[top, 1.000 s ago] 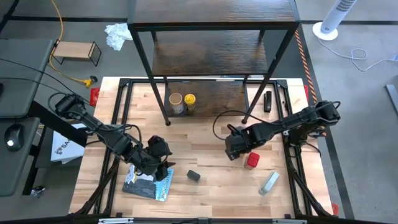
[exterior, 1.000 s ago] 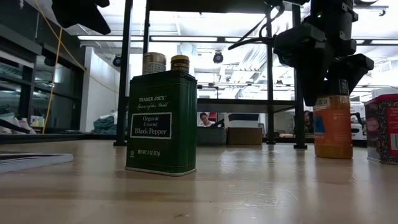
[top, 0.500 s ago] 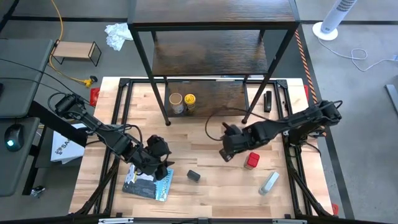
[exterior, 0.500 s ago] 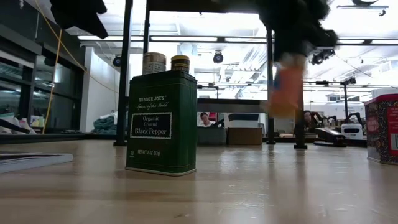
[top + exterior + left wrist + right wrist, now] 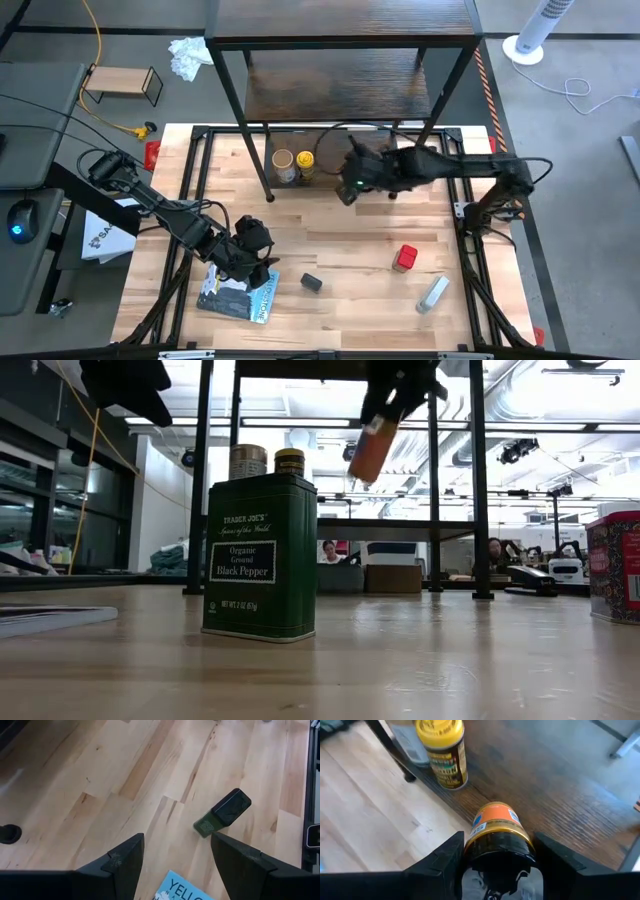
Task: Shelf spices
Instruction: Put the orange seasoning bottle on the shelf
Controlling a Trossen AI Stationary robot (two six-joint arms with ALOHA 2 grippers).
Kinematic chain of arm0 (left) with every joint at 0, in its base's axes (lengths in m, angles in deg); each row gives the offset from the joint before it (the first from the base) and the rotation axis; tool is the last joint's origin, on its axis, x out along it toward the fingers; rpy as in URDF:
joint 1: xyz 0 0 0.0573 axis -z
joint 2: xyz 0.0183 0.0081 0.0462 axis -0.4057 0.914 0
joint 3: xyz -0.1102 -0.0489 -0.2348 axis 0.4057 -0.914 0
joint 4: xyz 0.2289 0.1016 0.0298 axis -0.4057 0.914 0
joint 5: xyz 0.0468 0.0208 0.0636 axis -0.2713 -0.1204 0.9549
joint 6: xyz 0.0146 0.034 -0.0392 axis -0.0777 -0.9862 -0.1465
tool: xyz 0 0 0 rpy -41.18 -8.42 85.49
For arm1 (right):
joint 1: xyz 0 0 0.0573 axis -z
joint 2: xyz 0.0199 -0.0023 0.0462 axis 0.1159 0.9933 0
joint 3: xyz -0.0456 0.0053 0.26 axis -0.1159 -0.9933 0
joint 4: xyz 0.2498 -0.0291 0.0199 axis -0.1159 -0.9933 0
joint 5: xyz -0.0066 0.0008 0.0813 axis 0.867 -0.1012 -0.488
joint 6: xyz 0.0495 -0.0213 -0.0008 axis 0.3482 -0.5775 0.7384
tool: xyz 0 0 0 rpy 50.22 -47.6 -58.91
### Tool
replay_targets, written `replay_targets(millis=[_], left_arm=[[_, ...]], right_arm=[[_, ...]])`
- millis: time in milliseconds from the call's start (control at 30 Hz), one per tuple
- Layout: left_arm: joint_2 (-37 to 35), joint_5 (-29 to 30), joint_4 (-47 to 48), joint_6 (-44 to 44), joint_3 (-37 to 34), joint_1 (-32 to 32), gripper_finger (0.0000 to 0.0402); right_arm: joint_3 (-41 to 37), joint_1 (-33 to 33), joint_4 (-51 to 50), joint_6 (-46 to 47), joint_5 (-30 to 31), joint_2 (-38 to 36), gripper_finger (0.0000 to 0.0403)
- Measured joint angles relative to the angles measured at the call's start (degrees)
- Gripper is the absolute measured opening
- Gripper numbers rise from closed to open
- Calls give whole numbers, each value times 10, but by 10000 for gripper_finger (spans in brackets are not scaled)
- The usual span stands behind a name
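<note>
Shelf (image 5: 340, 150) edge, half-hidden brown jar (image 5: 496, 831)

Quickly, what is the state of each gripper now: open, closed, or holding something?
Left gripper: open, holding nothing, above the table.
Right gripper: closed on the orange-labelled jar, at the shelf's bottom board.

Robotics lab, ceiling strip lights (image 5: 300, 422), floor cables (image 5: 95, 50), desks beyond

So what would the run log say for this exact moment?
right end effector: holds brown jar over shelf | left end effector: open above table | on shelf: yellow-lidded jar, tan-lidded jar
</note>
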Motion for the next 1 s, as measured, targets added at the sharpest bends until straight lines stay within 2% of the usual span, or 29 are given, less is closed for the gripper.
replay_targets(millis=[300,567,767,867,1000], left_arm=[[0,0,-1,29,0,1,225],[0,0,-4,46,0,1,225],[0,5,-5,56,0,1,225],[0,6,-6,56,0,1,225],[0,7,-5,60,0,1,225]], right_arm=[[59,62,8,-58,-47,112,184],[106,96,-3,-84,-141,140,184],[107,109,-17,-102,-137,136,185],[107,111,-37,-95,-106,136,239],[107,112,-40,-99,-95,136,313]])
